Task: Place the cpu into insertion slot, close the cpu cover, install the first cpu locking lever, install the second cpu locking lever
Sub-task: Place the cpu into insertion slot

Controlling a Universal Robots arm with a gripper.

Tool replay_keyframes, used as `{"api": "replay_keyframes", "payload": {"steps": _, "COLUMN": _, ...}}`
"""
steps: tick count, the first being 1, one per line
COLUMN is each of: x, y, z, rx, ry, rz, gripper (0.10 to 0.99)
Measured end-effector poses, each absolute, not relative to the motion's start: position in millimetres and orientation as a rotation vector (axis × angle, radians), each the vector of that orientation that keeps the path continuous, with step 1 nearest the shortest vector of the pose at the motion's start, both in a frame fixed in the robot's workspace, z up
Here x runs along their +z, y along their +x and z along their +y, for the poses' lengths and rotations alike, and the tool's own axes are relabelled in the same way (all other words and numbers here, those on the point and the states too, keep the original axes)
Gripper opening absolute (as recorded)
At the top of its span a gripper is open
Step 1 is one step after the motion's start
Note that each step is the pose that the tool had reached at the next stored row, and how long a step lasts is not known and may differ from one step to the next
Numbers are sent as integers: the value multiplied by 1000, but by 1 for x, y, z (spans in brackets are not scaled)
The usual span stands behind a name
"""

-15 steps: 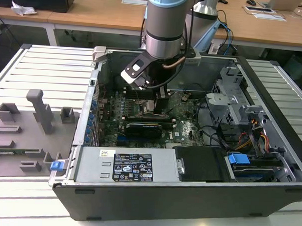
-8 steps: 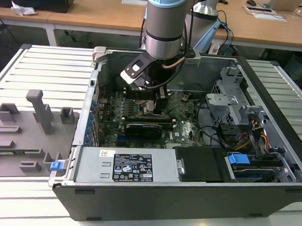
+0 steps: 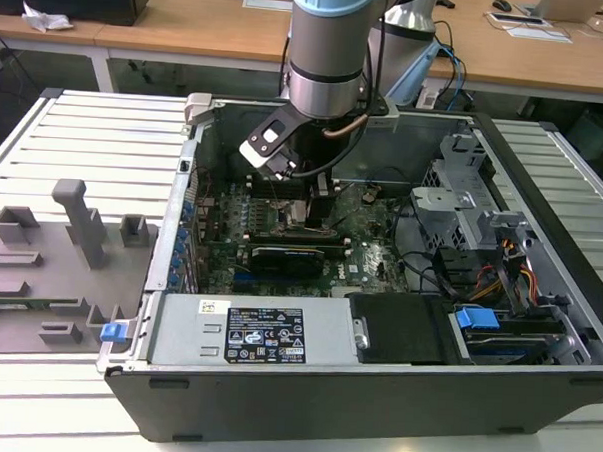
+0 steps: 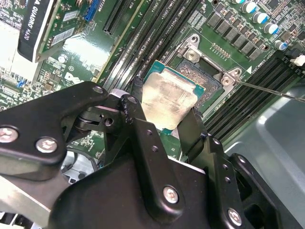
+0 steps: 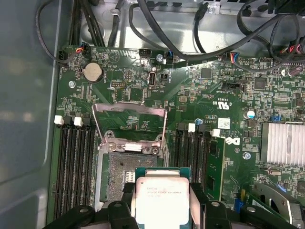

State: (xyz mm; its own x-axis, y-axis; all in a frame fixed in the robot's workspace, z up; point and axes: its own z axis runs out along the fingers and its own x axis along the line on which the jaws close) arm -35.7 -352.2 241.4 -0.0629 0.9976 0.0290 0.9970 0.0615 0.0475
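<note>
My gripper (image 3: 317, 212) reaches down into the open computer case, over the green motherboard (image 3: 370, 254). It is shut on the cpu (image 4: 169, 101), a flat silver-topped square chip gripped by its two opposite edges between the black fingers (image 4: 190, 126). In the first wrist view the cpu (image 5: 159, 200) hangs partly over one edge of the insertion slot (image 5: 116, 174), whose dark pin field is uncovered. The cpu cover (image 5: 131, 121), a thin metal frame, stands hinged open at the slot's far side. In the second wrist view the insertion slot (image 4: 202, 71) lies just beyond the chip, and a thin wire lever (image 4: 267, 89) sticks out beside it.
Long memory slots (image 5: 74, 162) flank the socket on both sides. A black expansion card (image 3: 285, 255) lies in front of the gripper, with the power supply (image 3: 237, 333) at the case front. Cables (image 5: 200, 43) hang near the board's edge. A grey fixture tray (image 3: 60, 266) sits outside, at the exterior view's left.
</note>
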Motion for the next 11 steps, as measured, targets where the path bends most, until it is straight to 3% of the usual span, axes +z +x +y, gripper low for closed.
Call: {"api": "replay_keyframes", "payload": {"steps": 11, "x": 241, "y": -36, "z": -352, "rx": 85, "ry": 2143, "rz": 2280, "gripper": 537}}
